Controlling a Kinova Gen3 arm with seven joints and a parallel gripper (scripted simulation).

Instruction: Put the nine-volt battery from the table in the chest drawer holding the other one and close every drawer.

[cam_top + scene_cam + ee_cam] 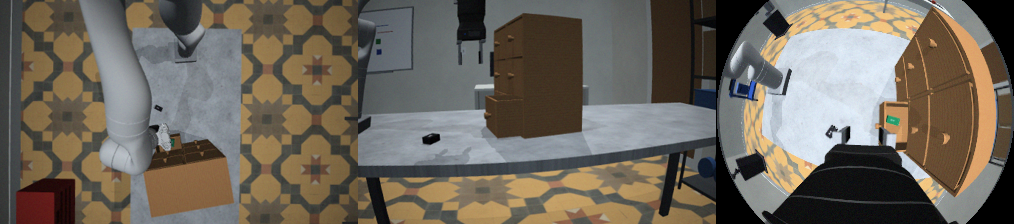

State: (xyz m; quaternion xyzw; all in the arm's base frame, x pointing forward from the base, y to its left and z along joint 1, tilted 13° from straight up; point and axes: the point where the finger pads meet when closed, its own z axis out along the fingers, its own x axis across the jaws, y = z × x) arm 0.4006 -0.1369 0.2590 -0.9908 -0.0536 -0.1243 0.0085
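The nine-volt battery (158, 108) (431, 138) (831, 131) is a small black block lying on the table in front of the chest. The small brown chest (188, 188) (552, 77) (951, 107) stands upright. One bottom drawer (510, 118) (902, 135) is pulled partly out and looks level. A green block (172, 142) (893, 120) lies in it; its kind is too small to tell. The other drawers look pushed in. My gripper (471, 63) (864, 132) is open and empty, fingers down, high above the table in front of the chest front.
Knobs stick out of the chest front; one upper knob (510, 38) is near the gripper's height. The arm's base (185, 55) stands on the table (221, 74) at the end away from the chest. A red cabinet (34, 206) stands beyond the table's side.
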